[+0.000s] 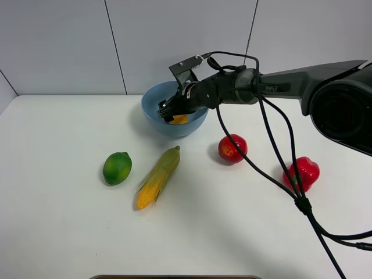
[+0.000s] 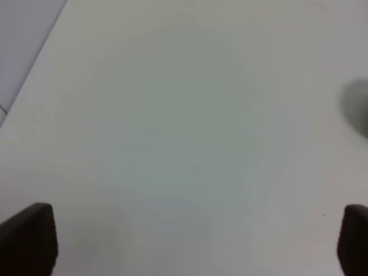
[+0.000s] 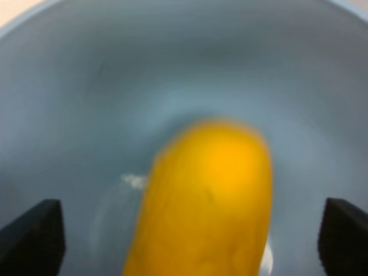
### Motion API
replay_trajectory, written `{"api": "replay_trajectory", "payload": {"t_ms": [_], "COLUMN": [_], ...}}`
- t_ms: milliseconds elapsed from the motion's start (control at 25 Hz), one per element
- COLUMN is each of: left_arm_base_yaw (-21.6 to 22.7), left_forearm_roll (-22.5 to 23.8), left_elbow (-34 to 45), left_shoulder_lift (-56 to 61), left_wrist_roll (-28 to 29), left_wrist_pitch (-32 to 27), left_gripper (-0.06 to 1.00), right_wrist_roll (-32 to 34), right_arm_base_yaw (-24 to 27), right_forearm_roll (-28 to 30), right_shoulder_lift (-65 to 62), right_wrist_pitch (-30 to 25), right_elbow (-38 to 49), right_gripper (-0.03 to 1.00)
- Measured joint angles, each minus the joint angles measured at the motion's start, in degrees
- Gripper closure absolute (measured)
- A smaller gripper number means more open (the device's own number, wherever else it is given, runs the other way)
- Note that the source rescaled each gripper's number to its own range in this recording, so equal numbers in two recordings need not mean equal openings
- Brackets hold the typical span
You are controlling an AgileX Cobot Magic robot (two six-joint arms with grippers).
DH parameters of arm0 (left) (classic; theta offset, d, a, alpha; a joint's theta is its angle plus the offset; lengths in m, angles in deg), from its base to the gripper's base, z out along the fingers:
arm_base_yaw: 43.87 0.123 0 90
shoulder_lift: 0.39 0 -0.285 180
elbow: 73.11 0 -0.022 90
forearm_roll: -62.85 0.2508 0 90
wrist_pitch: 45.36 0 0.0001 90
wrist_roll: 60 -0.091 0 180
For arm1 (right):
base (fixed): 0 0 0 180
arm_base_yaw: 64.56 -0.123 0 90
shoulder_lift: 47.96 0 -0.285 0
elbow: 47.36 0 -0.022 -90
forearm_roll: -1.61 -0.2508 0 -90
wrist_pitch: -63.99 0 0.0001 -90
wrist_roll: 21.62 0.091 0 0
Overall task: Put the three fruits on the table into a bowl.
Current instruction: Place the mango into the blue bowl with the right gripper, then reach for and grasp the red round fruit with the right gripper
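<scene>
White counter [image 1: 58,232] under a pale panelled wall, and the action is sitting up in the upper middle of the high frame. The right gripper [image 1: 167,110] is hanging inside the light-blue bowl [image 1: 152,100], and the mango [image 1: 179,120] is lying down in there with it, only an orange sliver showing over the near rim. The wrist camera on that arm is showing the fingers [image 3: 34,236] spread wide, with clear gaps on either side of the fruit. So I'm reading the gripper as released, with nothing in its grasp.

The score, as I'm judging it, is one fruit in and two waiting. The red apple [image 1: 232,149] is sitting just right of centre, near the bowl's lower right. The lime [image 1: 117,168] is resting out at centre left, well apart from the bowl. The corn cob [image 1: 158,177] and the bell pepper [image 1: 302,173] aren't counting here.

The mango's long axis is running in line with the gripper's reach, between the two fingers. Its rounded end is pointing away from the camera toward the bowl's floor and far wall. From the high view I can't make out that axis.

The left gripper [image 2: 190,241] is hovering spread apart over bare counter, holding nothing.
</scene>
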State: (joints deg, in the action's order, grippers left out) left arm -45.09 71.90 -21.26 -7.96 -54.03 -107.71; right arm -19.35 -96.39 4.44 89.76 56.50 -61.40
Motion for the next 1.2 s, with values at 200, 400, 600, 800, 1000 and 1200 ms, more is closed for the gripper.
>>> {"api": "replay_trajectory", "payload": {"t_ms": [200, 400, 600, 800, 1000, 1200], "left_arm_base_yaw": [0.00, 0.00, 0.00, 0.00, 0.00, 0.00], "left_forearm_roll": [0.00, 0.00, 0.00, 0.00, 0.00, 0.00], "left_elbow": [0.00, 0.00, 0.00, 0.00, 0.00, 0.00], "left_shoulder_lift": [0.00, 0.00, 0.00, 0.00, 0.00, 0.00], "left_wrist_roll": [0.00, 0.00, 0.00, 0.00, 0.00, 0.00], "left_wrist_pitch": [0.00, 0.00, 0.00, 0.00, 0.00, 0.00], "left_gripper": [-0.06, -0.06, -0.06, -0.06, -0.06, -0.06], "right_wrist_roll": [0.00, 0.00, 0.00, 0.07, 0.90, 1.29], "right_arm_base_yaw": [0.00, 0.00, 0.00, 0.00, 0.00, 0.00], "right_forearm_roll": [0.00, 0.00, 0.38, 3.89, 7.60, 7.91], "right_shoulder_lift": [0.00, -1.20, -5.93, -13.49, -22.45, -29.43], "right_wrist_pitch": [0.47, 0.19, -2.39, -11.06, -23.72, -34.72], "right_elbow": [0.00, 0.00, 0.00, 0.00, 0.00, 0.00], "right_gripper": [-0.01, -0.03, -0.03, -0.03, -0.03, -0.03]}}
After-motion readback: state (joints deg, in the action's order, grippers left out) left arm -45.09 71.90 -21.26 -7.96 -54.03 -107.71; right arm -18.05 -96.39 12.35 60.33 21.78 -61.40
